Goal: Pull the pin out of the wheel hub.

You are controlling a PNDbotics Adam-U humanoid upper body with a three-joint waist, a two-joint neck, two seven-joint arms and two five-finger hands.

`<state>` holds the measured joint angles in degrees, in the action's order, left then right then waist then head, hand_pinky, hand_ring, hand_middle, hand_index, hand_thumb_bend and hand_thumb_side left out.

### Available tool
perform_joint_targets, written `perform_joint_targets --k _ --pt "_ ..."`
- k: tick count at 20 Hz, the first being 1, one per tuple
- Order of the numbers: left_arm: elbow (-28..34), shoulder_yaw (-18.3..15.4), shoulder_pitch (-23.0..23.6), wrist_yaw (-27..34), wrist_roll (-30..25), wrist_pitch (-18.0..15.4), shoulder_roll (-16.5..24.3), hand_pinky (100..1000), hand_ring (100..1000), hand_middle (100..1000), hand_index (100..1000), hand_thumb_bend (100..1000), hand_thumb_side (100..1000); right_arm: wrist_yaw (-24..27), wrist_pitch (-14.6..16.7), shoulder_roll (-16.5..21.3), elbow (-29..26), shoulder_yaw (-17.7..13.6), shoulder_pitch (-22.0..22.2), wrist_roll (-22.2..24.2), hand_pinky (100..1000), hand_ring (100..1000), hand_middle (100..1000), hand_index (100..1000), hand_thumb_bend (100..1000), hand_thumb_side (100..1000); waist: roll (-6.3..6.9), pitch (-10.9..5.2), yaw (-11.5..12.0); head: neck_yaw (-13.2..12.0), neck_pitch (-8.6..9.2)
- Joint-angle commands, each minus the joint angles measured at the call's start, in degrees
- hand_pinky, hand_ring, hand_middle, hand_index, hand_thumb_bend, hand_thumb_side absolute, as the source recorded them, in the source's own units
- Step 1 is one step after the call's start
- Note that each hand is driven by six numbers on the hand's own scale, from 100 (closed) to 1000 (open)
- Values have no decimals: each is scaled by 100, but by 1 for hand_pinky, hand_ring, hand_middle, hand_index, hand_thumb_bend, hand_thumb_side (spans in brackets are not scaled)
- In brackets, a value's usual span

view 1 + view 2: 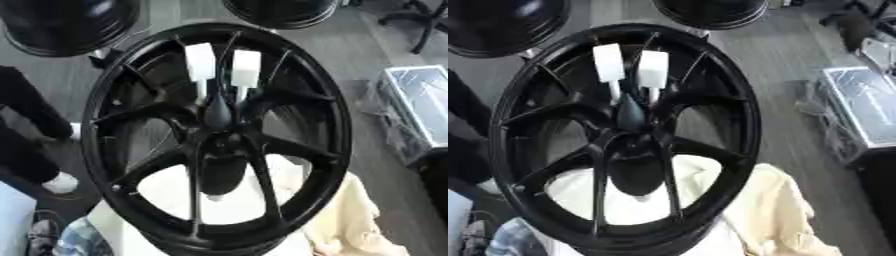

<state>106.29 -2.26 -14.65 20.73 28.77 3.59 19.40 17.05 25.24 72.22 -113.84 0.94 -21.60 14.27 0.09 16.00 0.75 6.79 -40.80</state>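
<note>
In the left eye view the black wheel hub (339, 130) stands tilted on its rim, its open face turned up toward the camera, its lower edge resting on a white table (166, 189) beside a cream cloth (350, 220). Two pins sit at the middle of the wheel, where the spokes meet: two separate thin stems, each ending in a white block (200, 62), on either side of a dark drop-shaped part of the wheel. Their long axes run up and down the picture, the white ends pointing toward the far side of the rim and the stems toward the centre. Neither hand shows here, so whether they are open or closed cannot be told, nor how the pins lie relative to them. Two more black wheels (70, 25) stand on the floor behind, and a plastic-wrapped box (424, 100) lies to the right. The right eye view gives the same wheel hub (747, 125) and the pins (630, 114) pointing the same way at its centre, the cloth (772, 210) at lower right, and again no hand.
</note>
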Motion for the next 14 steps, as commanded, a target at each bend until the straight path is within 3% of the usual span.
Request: perform_joint_targets --k 1,3,6,7,10,14 --pt "55 5 -50 6 -20 22 182 648 641 610 711 137 815 -119 39 243 -75 290 -407 167 944 891 844 880 100 138 -9 -64 24 88 8" --pt "45 2 -48 20 -13 24 183 648 641 610 711 138 816 -184 23 194 -75 544 -704 380 948 894 848 881 100 147 -14 -55 59 143 -8" --pt "25 -4 -44 66 22 31 183 648 641 610 712 143 820 -503 -254 121 -75 885 -973 684 957 915 865 900 100 133 -22 -57 92 198 -13" --pt "5 -14 -37 99 59 44 181 647 640 608 711 145 824 -664 -404 92 -75 963 -1029 742 963 925 875 906 100 262 -25 -59 98 208 -15" --pt "-73 -80 0 289 282 78 181 646 639 607 711 152 832 -1118 -983 7 -75 1169 -1115 864 991 941 892 923 100 393 -38 -70 98 209 -31" --pt "-100 -159 36 385 545 88 224 645 637 604 708 148 830 -1630 -1744 -150 -35 1422 -1237 1202 1000 943 896 929 100 458 -41 -92 89 171 -58"
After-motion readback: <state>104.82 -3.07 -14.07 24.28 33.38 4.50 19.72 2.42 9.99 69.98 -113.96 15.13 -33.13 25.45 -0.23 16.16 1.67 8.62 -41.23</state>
